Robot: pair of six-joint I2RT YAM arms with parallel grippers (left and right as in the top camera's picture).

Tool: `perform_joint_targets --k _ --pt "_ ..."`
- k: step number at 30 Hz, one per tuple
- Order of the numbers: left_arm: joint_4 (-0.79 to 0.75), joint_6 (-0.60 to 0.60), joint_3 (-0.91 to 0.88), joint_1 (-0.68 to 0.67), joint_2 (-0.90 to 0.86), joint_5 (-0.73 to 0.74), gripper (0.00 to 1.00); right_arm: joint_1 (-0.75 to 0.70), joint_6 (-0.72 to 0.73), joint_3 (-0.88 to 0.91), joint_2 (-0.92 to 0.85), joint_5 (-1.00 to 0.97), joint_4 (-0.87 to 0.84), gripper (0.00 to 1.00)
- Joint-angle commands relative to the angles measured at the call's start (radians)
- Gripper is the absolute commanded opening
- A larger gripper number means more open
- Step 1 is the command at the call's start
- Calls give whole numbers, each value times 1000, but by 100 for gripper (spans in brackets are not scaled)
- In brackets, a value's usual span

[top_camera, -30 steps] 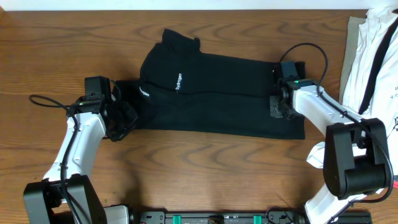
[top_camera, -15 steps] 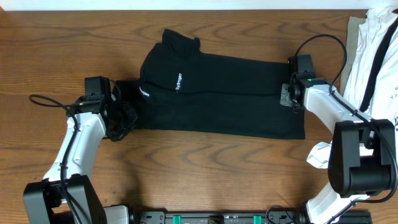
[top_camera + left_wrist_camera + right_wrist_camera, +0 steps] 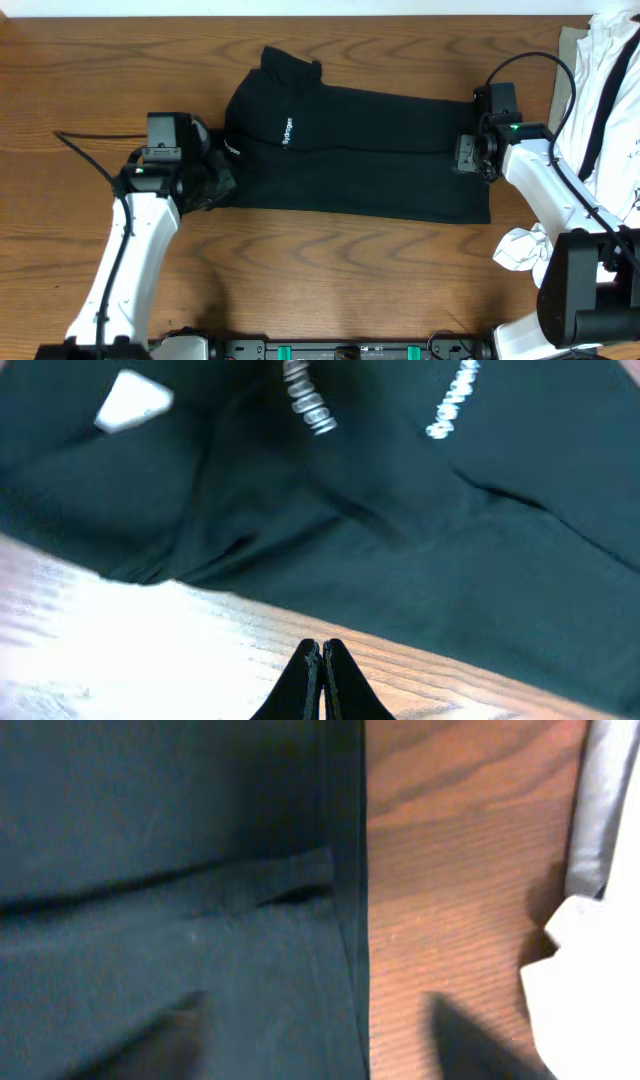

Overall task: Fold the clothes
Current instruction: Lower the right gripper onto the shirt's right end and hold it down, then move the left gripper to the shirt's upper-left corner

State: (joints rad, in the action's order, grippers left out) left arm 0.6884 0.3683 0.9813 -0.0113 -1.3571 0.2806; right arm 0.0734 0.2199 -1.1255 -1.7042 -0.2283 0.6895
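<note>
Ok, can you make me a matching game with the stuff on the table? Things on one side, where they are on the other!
Things:
1. black garment
2. white clothes
3. left gripper
4. right gripper

Places or states:
A. piled at the table's far right edge
B. at the plain right-hand end of the black garment
C. spread out flat in the middle of the table
D. fingers pressed together, by the end with white lettering

Pairs: 1-C, 2-A, 3-D, 4-B
</note>
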Motion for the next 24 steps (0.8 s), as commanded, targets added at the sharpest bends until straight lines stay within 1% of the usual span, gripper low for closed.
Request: perform_joint_targets --k 1,9,11,12,15,20,24 --pt "11 -64 16 -37 5 -81 6 -3 0 -9 7 47 21 99" --pt "0 -63 16 -95 5 -92 6 -3 0 -9 7 61 25 99" --pt "-3 -94 16 -126 5 -97 6 -3 0 -9 7 61 25 99" --pt "-5 -103 16 -143 5 -117 6 -3 0 -9 7 61 26 99" --pt "-9 -107 16 -205 5 -239 6 -3 0 -9 7 61 25 99" --pt "-60 -171 16 -315 -9 -263 6 -3 0 -9 7 61 25 99" --pt "-83 -189 39 -406 -75 -365 6 -3 0 -9 7 61 26 99"
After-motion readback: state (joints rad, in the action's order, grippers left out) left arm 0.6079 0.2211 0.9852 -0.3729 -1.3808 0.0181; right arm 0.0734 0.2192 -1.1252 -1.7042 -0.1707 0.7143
